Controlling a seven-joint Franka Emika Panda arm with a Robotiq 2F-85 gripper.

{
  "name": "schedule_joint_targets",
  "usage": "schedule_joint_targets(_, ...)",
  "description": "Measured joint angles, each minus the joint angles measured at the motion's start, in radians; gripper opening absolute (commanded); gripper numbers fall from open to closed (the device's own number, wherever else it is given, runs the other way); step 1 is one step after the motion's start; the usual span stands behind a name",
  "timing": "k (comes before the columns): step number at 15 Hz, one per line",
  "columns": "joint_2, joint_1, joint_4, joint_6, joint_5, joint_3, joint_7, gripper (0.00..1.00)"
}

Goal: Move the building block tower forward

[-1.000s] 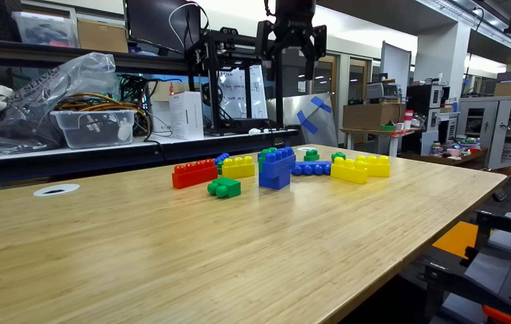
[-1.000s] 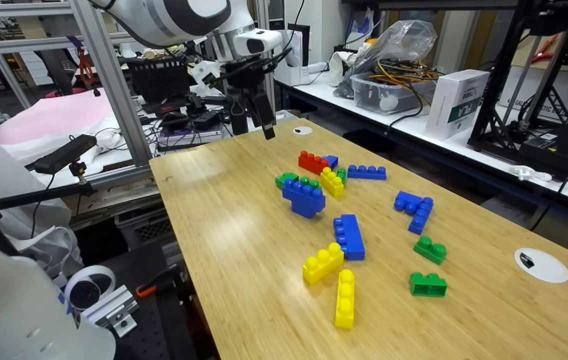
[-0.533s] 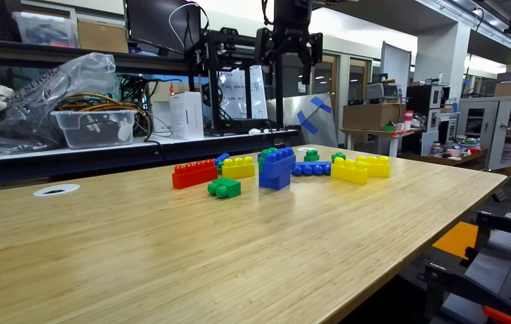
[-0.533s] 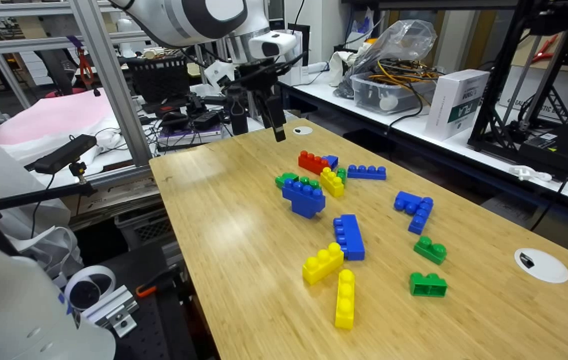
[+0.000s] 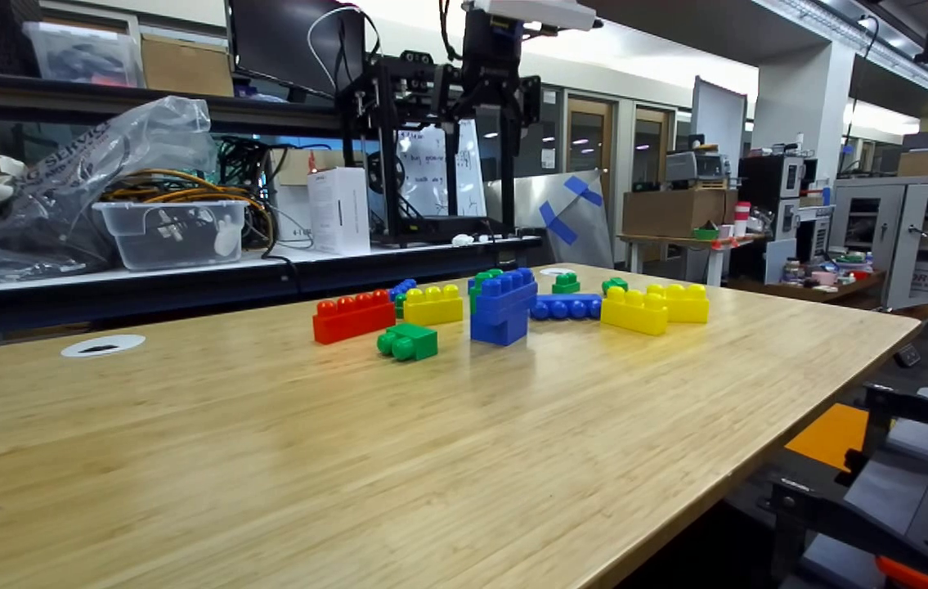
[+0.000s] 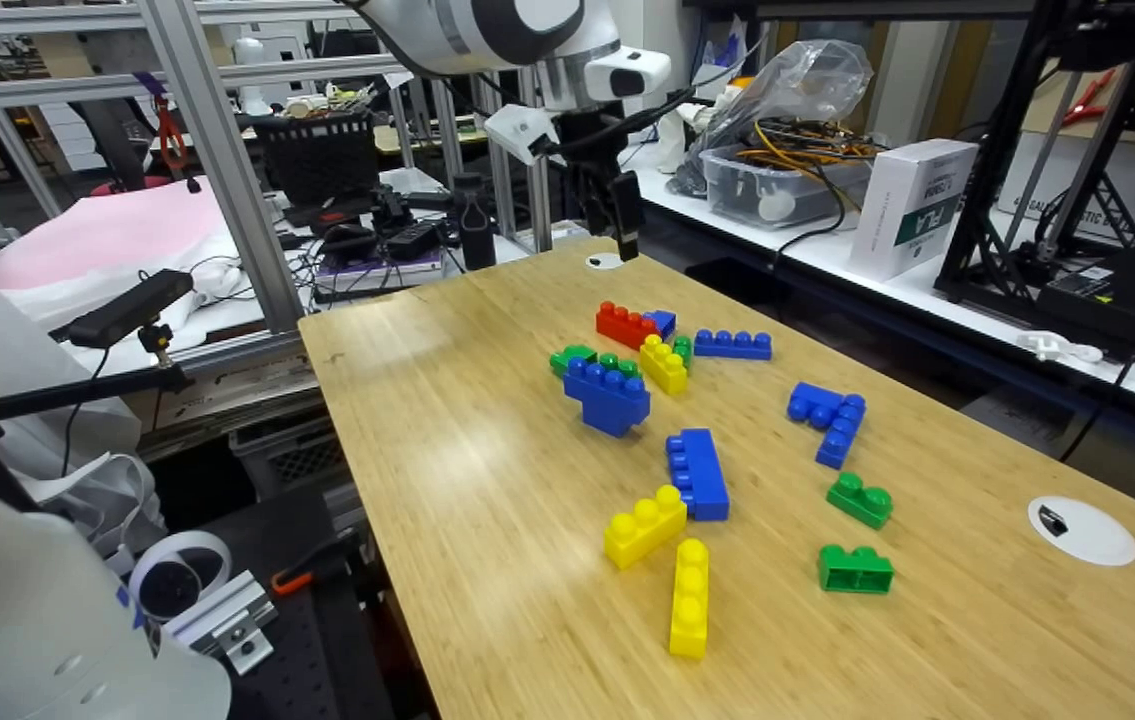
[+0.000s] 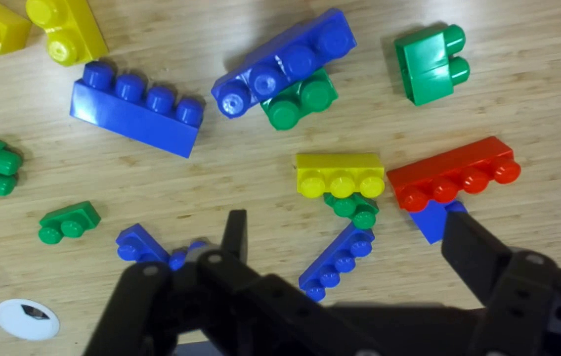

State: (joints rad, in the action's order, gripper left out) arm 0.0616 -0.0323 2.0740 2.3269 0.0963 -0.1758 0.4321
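Observation:
The building block tower (image 5: 503,307) is a stack of blue studded bricks, wider at the top than at the base. It stands upright on the table in both exterior views (image 6: 607,398). In the wrist view the tower (image 7: 287,59) shows from above near the top edge, with a green brick (image 7: 302,101) close against its side. My gripper (image 5: 480,151) hangs high above the table's far part in an exterior view, apart from the tower. It also shows above the table's far end (image 6: 627,248). In the wrist view the gripper (image 7: 343,216) is wide open with nothing between its fingers.
A red brick (image 5: 354,316), a yellow brick (image 5: 433,305), a green brick (image 5: 408,341) and a blue brick on its side (image 6: 698,475) lie around the tower. Two more yellow bricks (image 6: 646,527) lie nearby. A shelf with a 3D printer (image 5: 431,74) stands behind the table.
My open gripper has moved left in one exterior view and right, toward the shelf side, in another. The tower and the other bricks have not moved.

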Motion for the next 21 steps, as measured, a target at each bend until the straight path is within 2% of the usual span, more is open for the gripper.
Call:
schedule_joint_targets(8, 0.336, -0.041, -0.363, -0.118, 0.001, 0.088, -0.079, 1.00)
schedule_joint_targets(14, 0.487, -0.072, -0.495, -0.213, 0.001, 0.098, -0.156, 1.00)
schedule_joint_targets(15, 0.505, -0.074, -0.504, -0.219, 0.001, 0.099, -0.170, 0.90)
schedule_joint_targets(16, 0.520, -0.076, -0.509, -0.221, 0.001, 0.101, -0.185, 0.74)
schedule_joint_targets(21, 0.567, -0.081, -0.514, -0.222, 0.001, 0.106, -0.273, 0.38)
